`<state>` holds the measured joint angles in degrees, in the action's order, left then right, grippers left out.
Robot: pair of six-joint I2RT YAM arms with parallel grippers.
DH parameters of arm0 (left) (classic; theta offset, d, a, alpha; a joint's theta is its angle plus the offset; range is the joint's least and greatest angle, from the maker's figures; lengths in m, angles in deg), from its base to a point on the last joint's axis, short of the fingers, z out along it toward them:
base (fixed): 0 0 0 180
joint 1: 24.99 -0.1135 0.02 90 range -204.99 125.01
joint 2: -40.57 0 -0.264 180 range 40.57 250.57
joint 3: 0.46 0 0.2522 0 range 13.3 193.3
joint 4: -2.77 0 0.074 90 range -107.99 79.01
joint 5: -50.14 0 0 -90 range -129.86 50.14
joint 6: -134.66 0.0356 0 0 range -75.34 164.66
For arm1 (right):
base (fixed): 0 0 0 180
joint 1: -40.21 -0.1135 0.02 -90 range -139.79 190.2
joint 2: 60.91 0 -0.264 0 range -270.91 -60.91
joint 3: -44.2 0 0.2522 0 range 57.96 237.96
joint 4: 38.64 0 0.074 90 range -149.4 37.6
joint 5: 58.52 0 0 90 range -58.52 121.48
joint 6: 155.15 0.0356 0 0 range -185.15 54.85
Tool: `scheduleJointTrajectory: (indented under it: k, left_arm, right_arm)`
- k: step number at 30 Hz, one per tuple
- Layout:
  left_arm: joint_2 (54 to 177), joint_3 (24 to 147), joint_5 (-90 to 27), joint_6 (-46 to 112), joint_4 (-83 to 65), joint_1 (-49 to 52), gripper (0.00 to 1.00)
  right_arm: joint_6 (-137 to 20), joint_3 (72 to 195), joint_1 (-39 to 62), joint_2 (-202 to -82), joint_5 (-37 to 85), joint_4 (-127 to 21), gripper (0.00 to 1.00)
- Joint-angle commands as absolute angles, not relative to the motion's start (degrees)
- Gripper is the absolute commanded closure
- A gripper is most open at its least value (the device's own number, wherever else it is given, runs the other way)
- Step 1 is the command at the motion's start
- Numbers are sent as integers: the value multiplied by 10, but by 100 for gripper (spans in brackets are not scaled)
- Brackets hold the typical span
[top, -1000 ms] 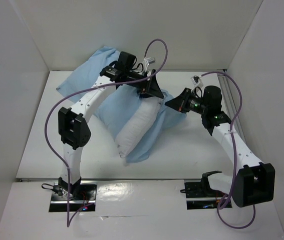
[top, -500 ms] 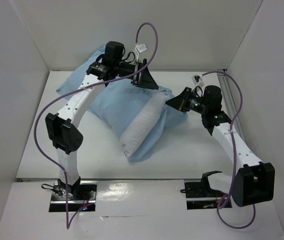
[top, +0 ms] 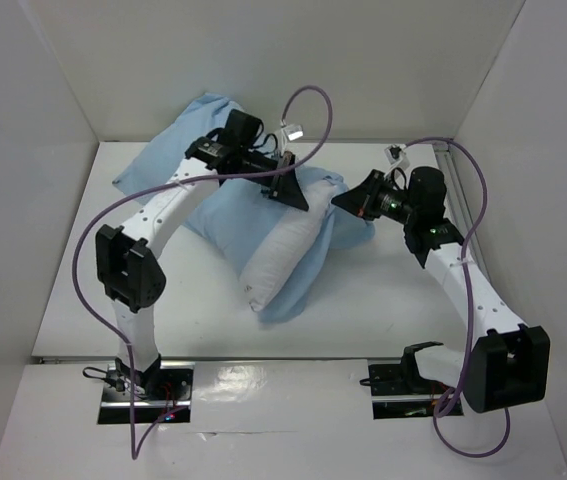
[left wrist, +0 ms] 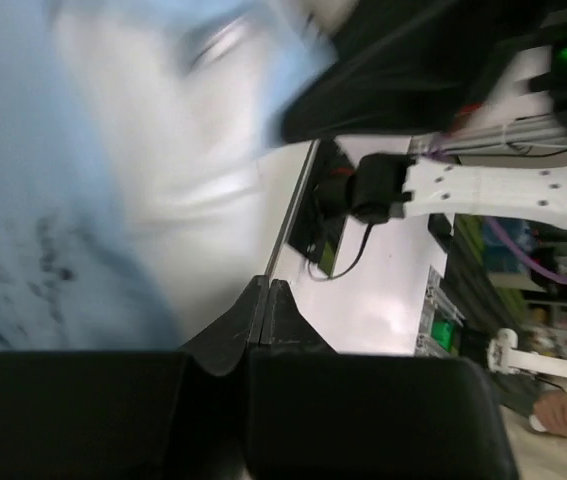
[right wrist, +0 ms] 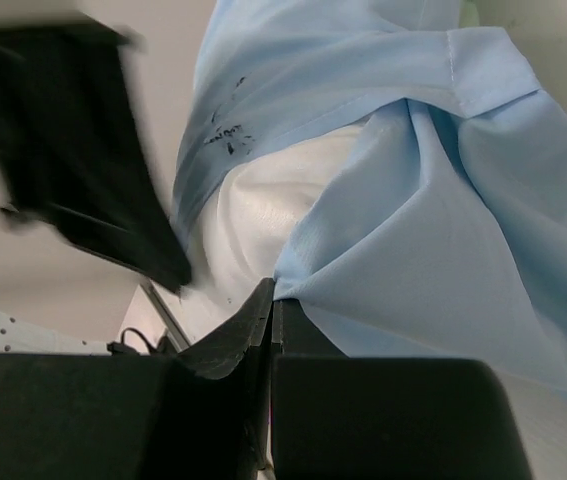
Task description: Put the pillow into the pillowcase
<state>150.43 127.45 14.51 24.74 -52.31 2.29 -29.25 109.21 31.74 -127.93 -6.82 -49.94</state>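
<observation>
The plump white fabric pillow (top: 277, 262) lies mid-surface, half inside the thin light-blue pillowcase (top: 223, 215). The pillowcase is pinched at 2 o'clock by the right gripper (top: 339, 203). The closed, seemingly empty left gripper (top: 295, 195) should be opened and the opposite edge grasped.

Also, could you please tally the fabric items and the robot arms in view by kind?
pillow: 1
pillowcase: 1
robot arms: 2 (left arm, right arm)
Total: 4
</observation>
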Motion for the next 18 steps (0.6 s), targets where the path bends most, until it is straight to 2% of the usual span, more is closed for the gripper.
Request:
scheduleJointTrajectory:
  k: [1,8,12,18]
  left_arm:
    - [1545,1215,128,293,-530,26,100]
    - [1628,1159,67,253,-452,26,100]
    - [1655,1137,72,228,-405,9,100]
    - [1705,1158,35,222,-410,9,100]
  right_arm:
    - [-307,1153,325,-1278,-72,-461,100]
    - [-307,1212,325,-1288,-92,-455,100]
    - [-302,1247,325,-1282,-118,-455,100]
    - [-294,1272,325,-1266,-138,-427,100]
